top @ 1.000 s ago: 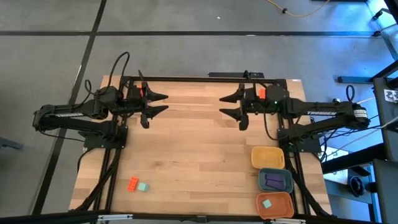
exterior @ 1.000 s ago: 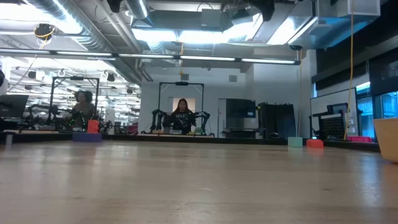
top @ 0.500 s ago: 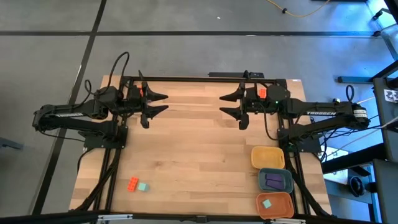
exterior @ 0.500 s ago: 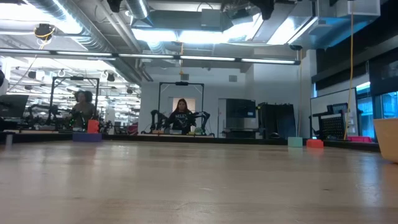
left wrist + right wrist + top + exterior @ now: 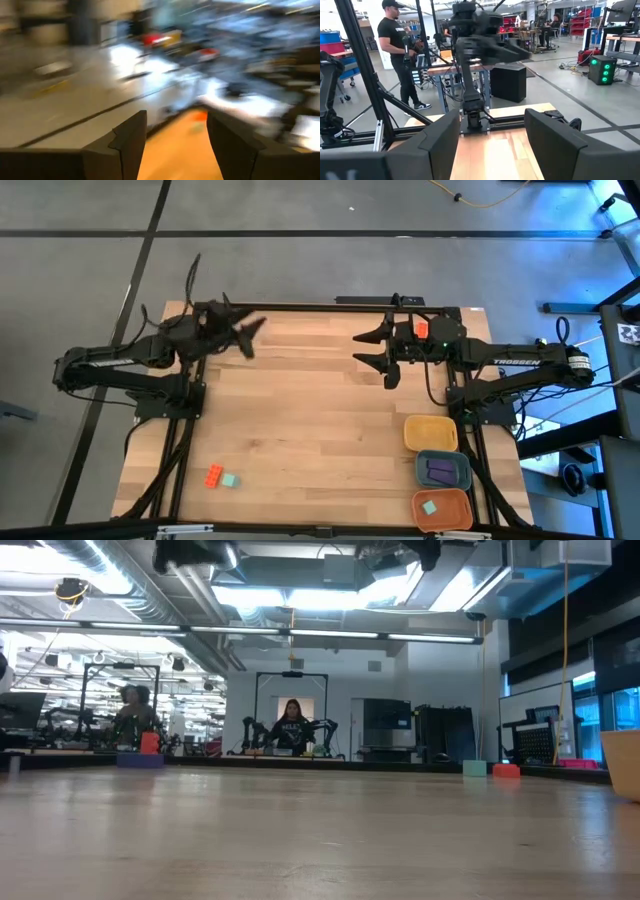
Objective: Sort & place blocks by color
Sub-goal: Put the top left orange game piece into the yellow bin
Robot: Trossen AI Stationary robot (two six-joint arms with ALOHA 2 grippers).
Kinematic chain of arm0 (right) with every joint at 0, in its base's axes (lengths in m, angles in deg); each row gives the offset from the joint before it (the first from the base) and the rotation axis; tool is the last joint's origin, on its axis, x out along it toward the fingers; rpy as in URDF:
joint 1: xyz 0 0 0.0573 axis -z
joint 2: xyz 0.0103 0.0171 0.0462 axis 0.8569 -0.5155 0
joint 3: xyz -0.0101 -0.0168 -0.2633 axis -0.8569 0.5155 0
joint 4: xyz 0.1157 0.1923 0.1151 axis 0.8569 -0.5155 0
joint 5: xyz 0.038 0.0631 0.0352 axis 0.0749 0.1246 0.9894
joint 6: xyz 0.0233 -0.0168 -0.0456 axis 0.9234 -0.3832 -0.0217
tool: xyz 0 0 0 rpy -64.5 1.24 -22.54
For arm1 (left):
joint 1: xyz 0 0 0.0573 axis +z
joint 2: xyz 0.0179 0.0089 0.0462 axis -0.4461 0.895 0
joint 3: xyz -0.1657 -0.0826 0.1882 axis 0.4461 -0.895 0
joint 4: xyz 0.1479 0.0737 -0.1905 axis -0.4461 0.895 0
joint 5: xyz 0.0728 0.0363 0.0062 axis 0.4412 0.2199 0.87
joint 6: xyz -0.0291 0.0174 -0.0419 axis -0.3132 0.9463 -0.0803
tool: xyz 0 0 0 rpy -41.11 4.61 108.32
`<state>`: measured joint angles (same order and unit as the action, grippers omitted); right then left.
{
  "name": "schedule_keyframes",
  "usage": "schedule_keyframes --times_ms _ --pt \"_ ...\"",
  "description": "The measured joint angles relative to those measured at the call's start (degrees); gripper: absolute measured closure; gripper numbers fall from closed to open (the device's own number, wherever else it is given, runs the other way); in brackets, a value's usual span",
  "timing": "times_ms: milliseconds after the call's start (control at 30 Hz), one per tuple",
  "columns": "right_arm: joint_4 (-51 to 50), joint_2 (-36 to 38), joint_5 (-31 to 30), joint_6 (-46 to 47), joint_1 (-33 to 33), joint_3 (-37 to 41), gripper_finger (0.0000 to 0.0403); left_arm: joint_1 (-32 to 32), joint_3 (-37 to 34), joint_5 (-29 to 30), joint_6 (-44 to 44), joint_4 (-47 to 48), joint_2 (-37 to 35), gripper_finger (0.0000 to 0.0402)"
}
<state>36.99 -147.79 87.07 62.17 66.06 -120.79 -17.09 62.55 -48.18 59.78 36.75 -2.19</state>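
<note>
High view: three rounded trays are lined up along the table's [image 5: 320, 430] right edge toward its near right corner. The yellow tray [image 5: 430, 433] is seen with nothing in it; purple blocks [image 5: 440, 471] lie in the blue-grey tray [image 5: 443, 469]; a teal block [image 5: 429, 507] lies in the orange tray [image 5: 441, 509]. Near the near left corner an orange-red block [image 5: 214, 476] and a second teal block [image 5: 229, 480] lie just beside each other on the bare wood. The left gripper [image 5: 245, 335] is raised over the far left part of the table and is smeared, so its fingers are hard to make out here. The right gripper [image 5: 368, 348] is held over the far right part, fingers spread and empty.

Low view: only a sliver of the yellow tray is caught at the right border, and four blocks are seen far off at the table's edge. Both grippers are cut off above.

Left wrist view: everything is blurred; two dark fingers [image 5: 127, 142] are seen apart with nothing between them.

Right wrist view: the fingers [image 5: 440, 142] stand apart, empty; a person is seen beyond the table.
</note>
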Motion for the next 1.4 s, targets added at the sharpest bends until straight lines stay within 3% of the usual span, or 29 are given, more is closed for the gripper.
schedule_keyframes --times_ms 100,300,467,600,967,1400 --pt "-0.5 0.0 0.0 0.0 0.0 0.0 0.0176 4.6 3.3 5.6 -4.9 10.5 1.6 0.0202" --pt "-0.6 0.0 -0.1 0.0 0.0 0.0 0.0176 19.3 2.8 2.8 -14.4 24.5 5.5 0.0202" --pt "-0.7 0.0 -1.6 0.0 0.0 0.0 0.0176 30.9 0.0 0.4 -18.7 25.7 8.7 0.0202" --pt "-1.0 0.0 -2.3 0.0 0.0 0.0 0.0176 36.6 -3.3 -0.5 -19.6 25.6 11.3 0.0202" --pt "-1.0 0.0 -3.4 0.0 0.0 0.0 0.0176 41.9 -15.9 -2.2 -28.3 12.3 14.2 0.0202" --pt "-1.0 0.0 -3.8 0.0 0.0 0.0 0.0176 41.7 -25.0 0.3 -26.6 -0.5 14.1 0.0202"
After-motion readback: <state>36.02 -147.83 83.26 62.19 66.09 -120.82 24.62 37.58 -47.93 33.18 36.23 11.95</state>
